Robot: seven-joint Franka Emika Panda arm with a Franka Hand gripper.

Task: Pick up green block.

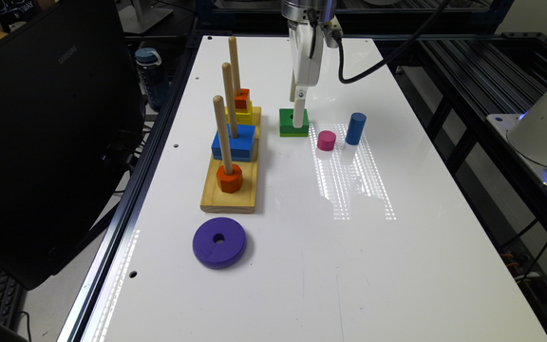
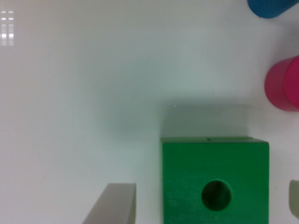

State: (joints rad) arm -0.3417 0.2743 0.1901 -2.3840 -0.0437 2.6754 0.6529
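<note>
Fingers of the gripper (image 2: 210,205) are seen spread apart in the wrist view, one grey finger (image 2: 114,205) on either side of the green block (image 2: 215,179), which is found just above the centre of the exterior frame on the white table (image 1: 302,237). Further right, the pink cylinder (image 1: 326,140) and blue cylinder (image 1: 355,128) stand near. If the closing is judged off-centre, the block could be pushed or twisted out instead of gripped, and the cylinders could be knocked.

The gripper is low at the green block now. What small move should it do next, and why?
Probably lower further with the fingers open, then close them. In the wrist view the green block sits between two open fingers, one on each side, apart from it. In the exterior view the gripper is still above block height, so lowering further seems necessary.
</note>
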